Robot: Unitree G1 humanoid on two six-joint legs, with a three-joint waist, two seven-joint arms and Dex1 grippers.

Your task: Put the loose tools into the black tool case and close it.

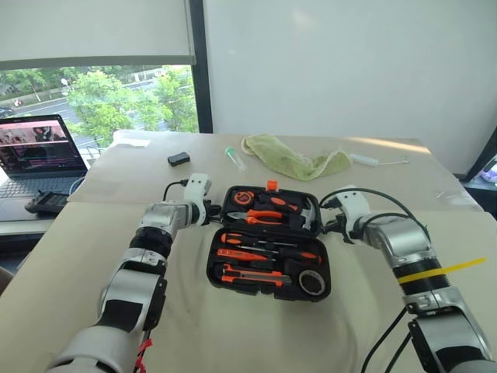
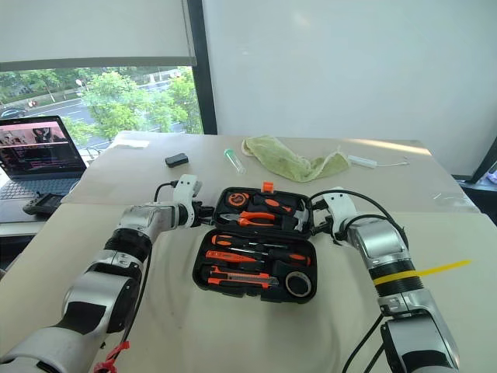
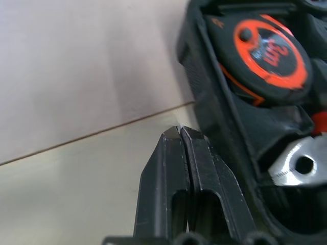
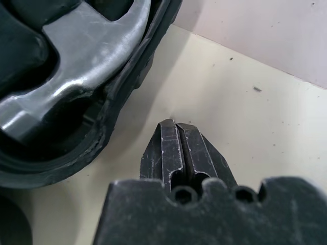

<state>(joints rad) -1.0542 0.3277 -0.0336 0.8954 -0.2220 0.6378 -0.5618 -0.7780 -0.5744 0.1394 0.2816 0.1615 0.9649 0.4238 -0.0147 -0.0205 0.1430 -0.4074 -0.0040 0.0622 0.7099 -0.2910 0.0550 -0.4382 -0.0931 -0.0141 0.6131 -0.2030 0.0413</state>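
The black tool case point(image 1: 214, 258) lies open on the table with both halves flat. Its near half holds two long screwdrivers point(image 1: 260, 241) point(image 1: 247, 254), the utility knife point(image 1: 252, 274) and the grey tape ring point(image 1: 312, 281), all in their slots. Pliers point(image 1: 265, 218), a round tape measure point(image 3: 265, 51) and a hammer head point(image 4: 87, 66) sit in the far half. My left gripper point(image 3: 180, 133) is shut and empty just outside the far half's left wall point(image 3: 204, 97). Off that half's right rim point(image 4: 127, 87), my right gripper point(image 4: 174, 125) is shut too, holding nothing.
A green cloth point(image 1: 295, 159), a clear tube point(image 1: 235, 159) and a small black box point(image 1: 178, 158) lie behind the case. A laptop point(image 1: 39, 151) and a black controller point(image 1: 46, 203) sit on a lower surface at the far left.
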